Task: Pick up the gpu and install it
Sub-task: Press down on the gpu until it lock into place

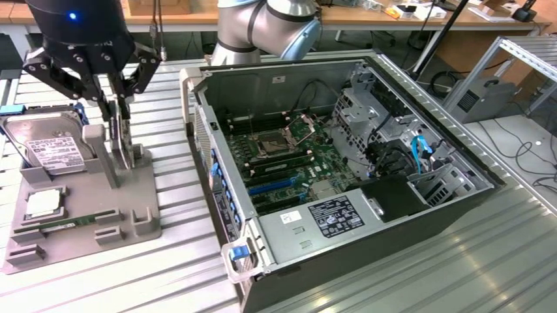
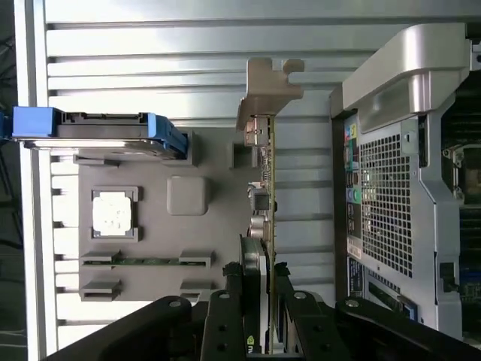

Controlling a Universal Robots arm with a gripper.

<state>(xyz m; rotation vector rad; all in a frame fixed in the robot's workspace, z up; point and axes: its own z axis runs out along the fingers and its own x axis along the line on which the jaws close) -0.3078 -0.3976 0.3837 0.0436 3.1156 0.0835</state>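
- Over the gray fixture on the tabletop, the tool is pinching the gpu by both flat faces.
- The gpu is standing edge-on in its slot, keeping those faces reachable from above.
- The open PC case is sitting just beside the fixture.

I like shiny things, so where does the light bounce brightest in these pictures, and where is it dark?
In the exterior view, the ribbed metal table shines pale, a small blue light glows above the dark gripper, and the computer case is shadowy inside. In the wrist view, the table's slats gleam almost white, while the gripper, closed on the gpu, looks nearly black.
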